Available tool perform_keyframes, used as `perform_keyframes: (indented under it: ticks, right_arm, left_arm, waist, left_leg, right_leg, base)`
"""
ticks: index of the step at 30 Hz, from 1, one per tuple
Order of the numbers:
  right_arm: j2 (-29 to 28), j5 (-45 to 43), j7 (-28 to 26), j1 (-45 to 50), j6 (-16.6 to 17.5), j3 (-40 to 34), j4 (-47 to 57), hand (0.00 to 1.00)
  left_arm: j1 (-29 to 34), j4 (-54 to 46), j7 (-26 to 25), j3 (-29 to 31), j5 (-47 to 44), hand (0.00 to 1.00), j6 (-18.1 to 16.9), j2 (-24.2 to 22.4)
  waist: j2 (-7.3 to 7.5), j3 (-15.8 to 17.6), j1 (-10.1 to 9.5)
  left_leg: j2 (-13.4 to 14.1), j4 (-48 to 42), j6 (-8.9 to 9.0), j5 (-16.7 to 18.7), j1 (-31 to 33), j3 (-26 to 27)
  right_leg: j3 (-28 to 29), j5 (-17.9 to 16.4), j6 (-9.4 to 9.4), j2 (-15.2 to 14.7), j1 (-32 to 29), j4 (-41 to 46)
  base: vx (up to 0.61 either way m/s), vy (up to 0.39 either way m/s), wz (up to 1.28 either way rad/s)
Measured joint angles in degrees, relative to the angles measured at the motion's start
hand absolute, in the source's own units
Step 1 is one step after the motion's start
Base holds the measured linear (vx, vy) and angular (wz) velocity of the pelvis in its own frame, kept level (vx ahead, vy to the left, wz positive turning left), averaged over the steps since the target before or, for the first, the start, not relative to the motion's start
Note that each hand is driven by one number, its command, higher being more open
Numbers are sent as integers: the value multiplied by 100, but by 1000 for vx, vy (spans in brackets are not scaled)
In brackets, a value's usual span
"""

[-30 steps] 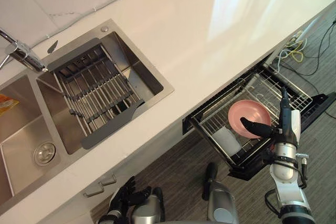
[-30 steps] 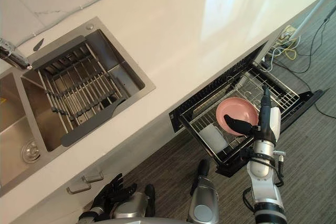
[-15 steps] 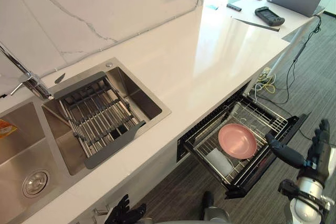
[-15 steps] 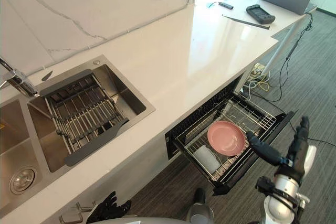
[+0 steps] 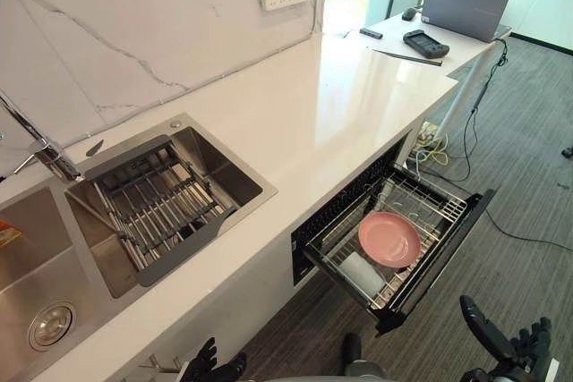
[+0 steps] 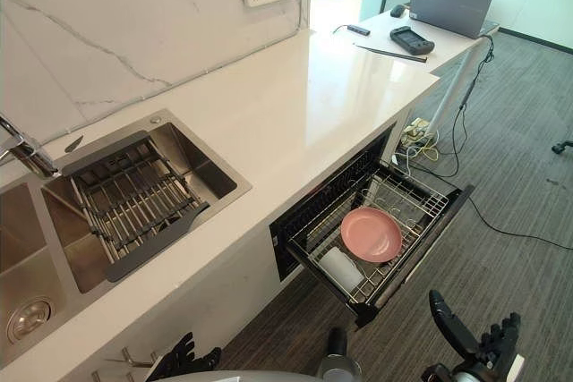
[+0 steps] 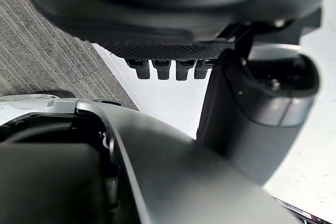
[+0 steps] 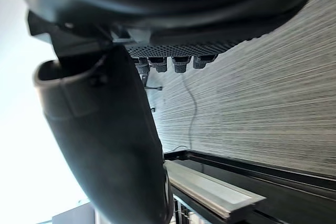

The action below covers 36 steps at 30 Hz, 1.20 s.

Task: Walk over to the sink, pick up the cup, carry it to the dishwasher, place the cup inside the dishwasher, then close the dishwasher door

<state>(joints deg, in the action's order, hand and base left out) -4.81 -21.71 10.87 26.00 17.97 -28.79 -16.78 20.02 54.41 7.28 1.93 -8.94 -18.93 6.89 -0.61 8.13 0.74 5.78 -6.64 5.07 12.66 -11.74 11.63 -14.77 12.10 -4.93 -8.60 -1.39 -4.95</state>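
- Left eye view: cup (image 5: 362,271) is seen lying in the pulled-out dishwasher rack (image 5: 431,208), at 7 o'clock of the pink plate (image 5: 389,239).
- Right eye view: right hand (image 6: 492,346) is recorded at 5 o'clock, left hand (image 6: 183,361) at 7 o'clock.
- Left wrist view: fingers (image 7: 160,69) are held straight, nothing grasped.
- Right wrist view: fingers are kept apart from the thumb, nothing grasped.

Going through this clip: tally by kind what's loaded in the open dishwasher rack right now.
Pink plate: 1
Whitish cup: 1
Total: 2, side by side in the pulled-out dishwasher rack, the cup toward the near end.
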Motion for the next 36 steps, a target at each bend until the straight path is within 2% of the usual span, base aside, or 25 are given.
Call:
perform_keyframes:
  ticks: [4,6,10,12,17,23,33,36]
  right_arm:
    - [2,-222,-393,-54,0,233,-178,100]
    - [5,-413,-731,-101,0,339,-366,100]
    - [45,-690,-1269,-292,2,421,-830,100]
    - [90,-978,-1651,-380,3,503,-1104,100]
    - [291,-1579,-2202,-605,10,564,-1683,100]
    - [557,-1974,-2357,-883,78,553,-2123,100]
    - [948,-1975,-2587,-1168,75,508,-2232,100]
    - [1138,-1976,-2678,-1354,7,515,-2231,100]
  left_arm:
    - [2,-28,-19,-5,0,100,58,1]
    - [1,-68,-54,-15,-2,100,77,0]
    - [1,-90,-61,-21,-4,100,115,5]
    - [-4,-90,-60,-32,-11,100,132,10]
    - [-89,-85,-43,-130,-23,100,190,68]
    - [-151,-79,-40,-241,-130,100,213,126]
    - [-268,-82,37,-346,-352,100,146,211]
    - [-302,-82,56,-353,-362,100,91,213]
  waist:
    - [-1,-1,-36]
    - [-1,-1,-139]
    - [1,-1,-166]
    - [2,0,-180]
    - [5,2,-306]
    - [11,66,-326]
    - [3,369,-411]
    - [-19,442,-414]
  left_leg:
    - [19,43,15,-8,-92,6]
    - [23,46,15,-8,-91,5]
    - [11,69,15,-8,-90,-6]
    - [5,80,16,-8,-81,-22]
    - [-30,129,15,-9,-53,-111]
    - [-80,45,-26,-48,40,-258]
    - [-201,37,-62,-91,149,-432]
    - [-216,20,-77,-123,264,-475]
  right_leg:
    - [-9,-3,0,18,68,0]
    - [-14,-3,0,0,69,1]
    - [-35,0,-4,-22,70,2]
    - [-61,-8,-21,-34,69,3]
    - [-143,-32,-58,-57,68,4]
    - [-240,-36,-83,-122,69,11]
    - [-385,-105,-135,-313,15,207]
    - [-398,-158,-101,-354,-141,363]
  base:
    - [0,0,0]
    - [6,0,2]
    - [8,2,2]
    - [22,2,5]
    - [18,-3,8]
    - [4,-14,9]
    - [-64,-28,10]
    - [-60,-38,6]
